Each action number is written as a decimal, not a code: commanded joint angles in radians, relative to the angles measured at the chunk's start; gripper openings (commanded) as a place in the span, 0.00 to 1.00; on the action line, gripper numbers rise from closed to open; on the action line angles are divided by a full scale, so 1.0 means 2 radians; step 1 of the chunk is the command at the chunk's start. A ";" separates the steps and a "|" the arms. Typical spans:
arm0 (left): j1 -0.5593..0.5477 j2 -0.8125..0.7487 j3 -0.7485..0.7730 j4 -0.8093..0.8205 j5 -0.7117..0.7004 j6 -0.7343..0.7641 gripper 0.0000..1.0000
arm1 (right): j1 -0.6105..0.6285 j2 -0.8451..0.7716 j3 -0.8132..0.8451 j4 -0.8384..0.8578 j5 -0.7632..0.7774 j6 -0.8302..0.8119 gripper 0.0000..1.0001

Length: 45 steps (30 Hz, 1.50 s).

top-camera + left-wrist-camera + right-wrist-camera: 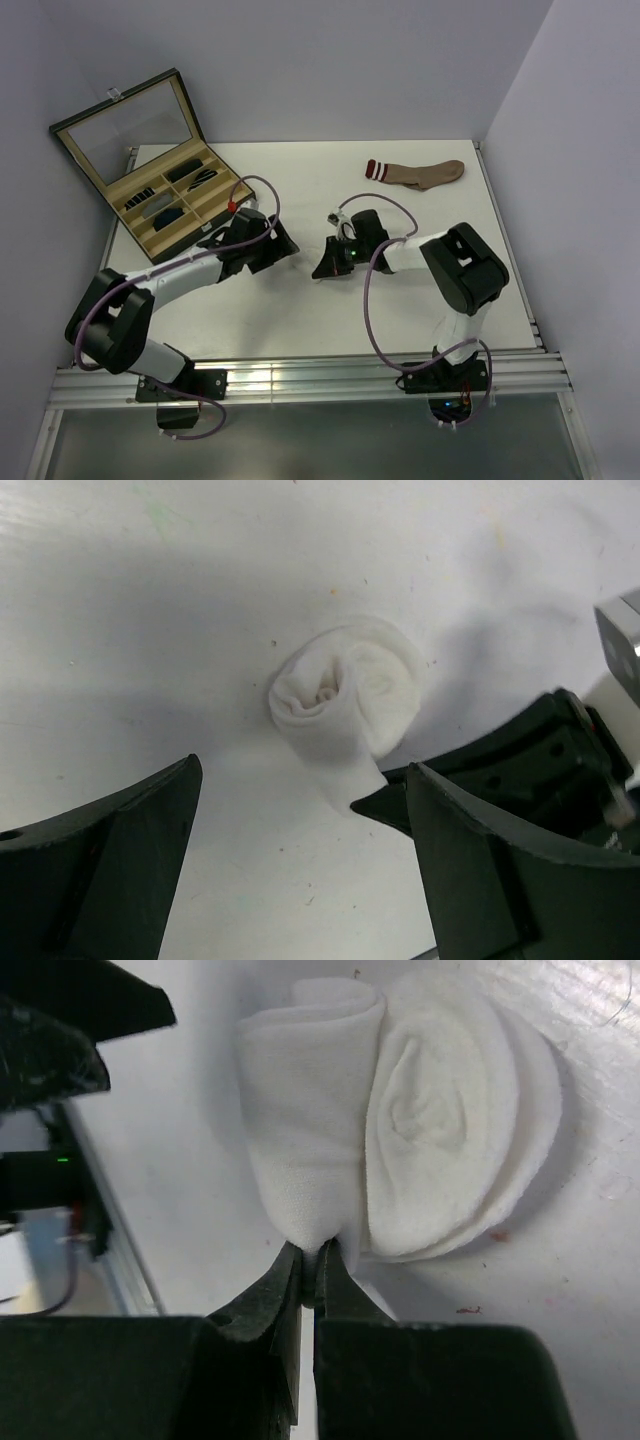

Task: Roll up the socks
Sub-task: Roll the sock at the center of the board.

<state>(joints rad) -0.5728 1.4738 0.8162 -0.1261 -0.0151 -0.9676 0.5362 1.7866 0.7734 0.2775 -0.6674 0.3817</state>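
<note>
A white sock (345, 700) lies on the table as a compact roll, its spiral end facing up. My right gripper (312, 1275) is shut on a fold of cloth at the near edge of that white sock (400, 1110). In the left wrist view its black tip (540, 770) touches the roll's loose tail. My left gripper (300, 850) stands open just short of the roll, with only bare table between its fingers (110, 850). In the top view the two grippers, left (285, 245) and right (325, 265), meet nose to nose at mid-table. The white roll is hard to make out there.
A brown sock (415, 172) with a red-and-white striped cuff lies flat at the back right. An open compartment box (136, 214) with a raised glass lid stands at the back left and holds several dark rolls. Grey walls close in the table.
</note>
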 commanded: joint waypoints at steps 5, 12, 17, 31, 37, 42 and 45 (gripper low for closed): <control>-0.004 0.005 -0.030 0.081 0.040 -0.017 0.86 | -0.047 0.061 0.012 0.037 -0.109 0.091 0.00; -0.015 0.055 -0.011 0.097 0.044 -0.025 0.85 | -0.061 0.087 0.035 0.010 -0.114 0.097 0.00; -0.019 0.089 0.008 0.091 0.036 -0.028 0.84 | -0.064 0.101 0.044 0.012 -0.120 0.107 0.00; -0.020 0.162 0.051 0.021 0.010 -0.021 0.46 | -0.071 0.111 0.056 -0.003 -0.123 0.106 0.00; -0.020 0.178 0.075 -0.011 0.010 -0.007 0.14 | -0.069 0.070 0.032 0.002 -0.084 0.084 0.03; -0.020 0.195 0.120 -0.076 0.010 0.018 0.00 | -0.058 -0.023 -0.005 -0.011 -0.003 0.029 0.25; -0.020 0.206 0.147 -0.125 -0.010 0.030 0.00 | -0.045 -0.085 -0.027 -0.011 0.067 0.003 0.37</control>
<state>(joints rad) -0.6170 1.8442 1.0763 -0.1772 0.0319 -0.9817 0.4271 1.7340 0.7544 0.2733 -0.7124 0.4831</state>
